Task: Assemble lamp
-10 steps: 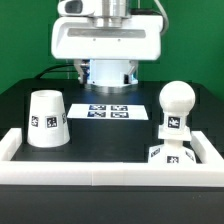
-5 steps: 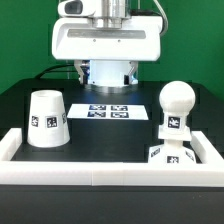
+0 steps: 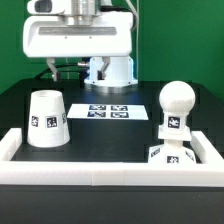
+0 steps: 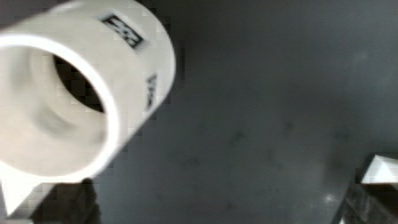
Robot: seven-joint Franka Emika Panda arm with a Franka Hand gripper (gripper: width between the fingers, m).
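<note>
The white cone shade (image 3: pixel 45 120) stands with its narrow end up at the exterior view's left. The ball-topped bulb (image 3: pixel 176 105) stands upright at the right, with the small blocky base (image 3: pixel 168 156) right beneath it; I cannot tell whether they are joined. The arm's white hand (image 3: pixel 78 38) hangs high behind the shade. In the wrist view my gripper (image 4: pixel 217 205) is open and empty above the black table. Its dark fingers (image 4: pixel 68 205) show at the frame's corners. The shade (image 4: pixel 80 100) fills one side of that view, off to the side of the fingers.
A low white wall (image 3: pixel 100 171) rims the black table at the front and both sides. The marker board (image 3: pixel 110 110) lies flat in the middle at the back. A white edge (image 4: pixel 381 168) shows near one finger in the wrist view.
The arm's hand has swung toward the exterior view's left, now behind the shade. Shade, bulb and base have not moved.
</note>
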